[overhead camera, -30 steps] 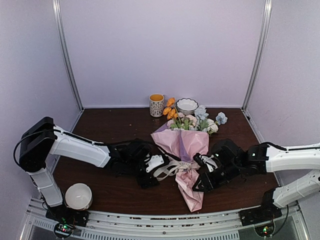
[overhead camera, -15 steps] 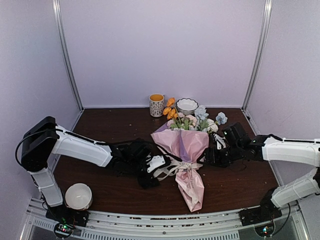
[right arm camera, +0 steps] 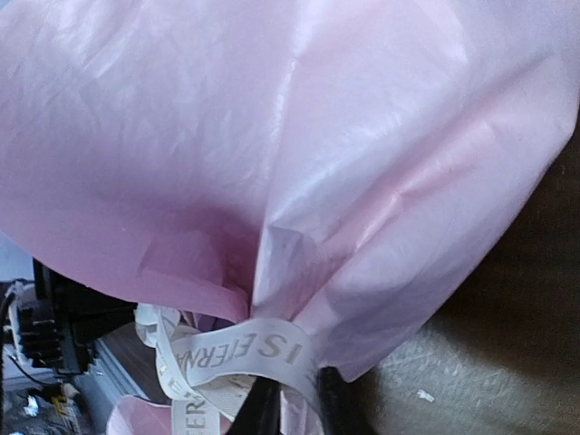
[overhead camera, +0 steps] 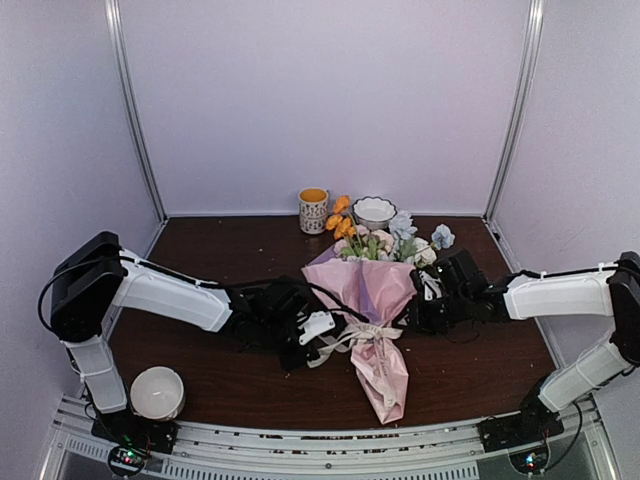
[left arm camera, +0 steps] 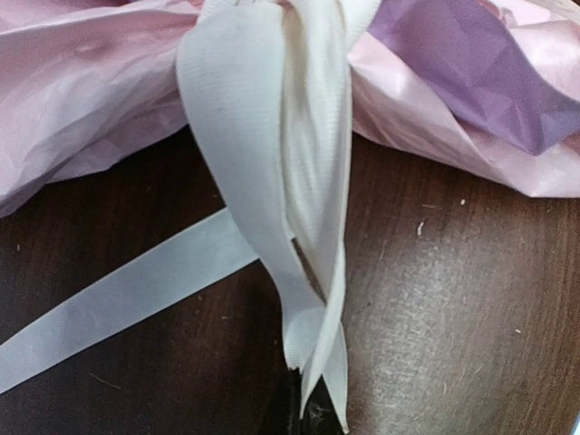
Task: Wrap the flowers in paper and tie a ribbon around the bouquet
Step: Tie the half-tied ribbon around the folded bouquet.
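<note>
Pinches ribbon [left arm camera: 237, 181] in left hand [overhead camera: 318, 338], cannot tell grip of right hand [right arm camera: 294, 408]; risks tearing paper [right arm camera: 272, 136] just ahead of that hand, or pulling ribbon slack, under uneven pull.

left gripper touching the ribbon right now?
Touching. In the left wrist view, the ribbon narrows down to the left gripper, and its strands are pinched between the shut fingertips at the bottom edge.

A mug [overhead camera: 313, 210], seemingly yellow inside, and a scalloped bowl [overhead camera: 374, 211] stand at the table's [overhead camera: 220, 250] back; a plain bowl [overhead camera: 157, 392] sits front-left.
</note>
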`<action>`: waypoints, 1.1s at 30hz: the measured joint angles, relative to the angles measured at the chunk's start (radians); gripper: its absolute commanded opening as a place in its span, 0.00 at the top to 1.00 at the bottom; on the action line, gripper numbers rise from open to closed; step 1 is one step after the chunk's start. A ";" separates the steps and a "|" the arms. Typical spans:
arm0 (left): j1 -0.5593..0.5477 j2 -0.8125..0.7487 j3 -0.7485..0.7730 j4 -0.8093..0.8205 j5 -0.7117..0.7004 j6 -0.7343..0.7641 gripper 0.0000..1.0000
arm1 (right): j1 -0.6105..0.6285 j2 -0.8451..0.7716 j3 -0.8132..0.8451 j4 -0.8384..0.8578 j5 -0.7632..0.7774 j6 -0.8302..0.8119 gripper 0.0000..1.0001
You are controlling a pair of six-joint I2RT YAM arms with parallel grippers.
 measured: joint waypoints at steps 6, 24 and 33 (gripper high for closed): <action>0.003 -0.019 0.000 -0.013 -0.010 -0.024 1.00 | 0.000 -0.031 -0.069 0.018 -0.026 0.014 1.00; 0.184 0.042 0.127 -0.060 0.012 -0.157 1.00 | 0.000 -0.146 -0.257 -0.052 -0.029 -0.037 1.00; 0.209 0.055 0.118 -0.074 0.021 -0.212 1.00 | -0.007 -0.159 -0.274 -0.080 -0.028 -0.069 1.00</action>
